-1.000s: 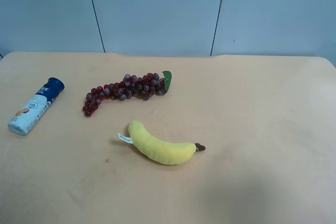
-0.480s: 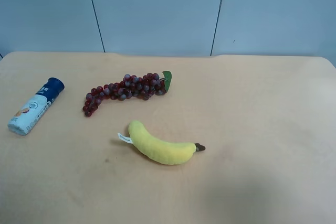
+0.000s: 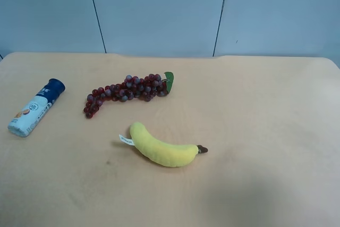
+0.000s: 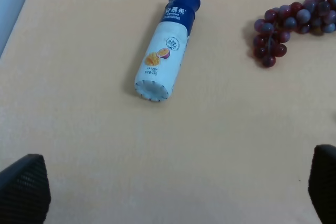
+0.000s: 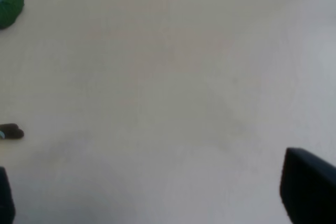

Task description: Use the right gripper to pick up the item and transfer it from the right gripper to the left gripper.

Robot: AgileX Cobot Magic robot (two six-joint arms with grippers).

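Blue-capped bottle (image 3: 36, 108) lies flat, cap toward the wall.

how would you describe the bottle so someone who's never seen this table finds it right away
On the tan table, go to the edge at the exterior high view's left, past the red grape bunch and well away from the yellow plush banana. The bottle lies there on its side, alone. It is the only slim cylinder: dark blue cap and upper part, white lower body with small print.
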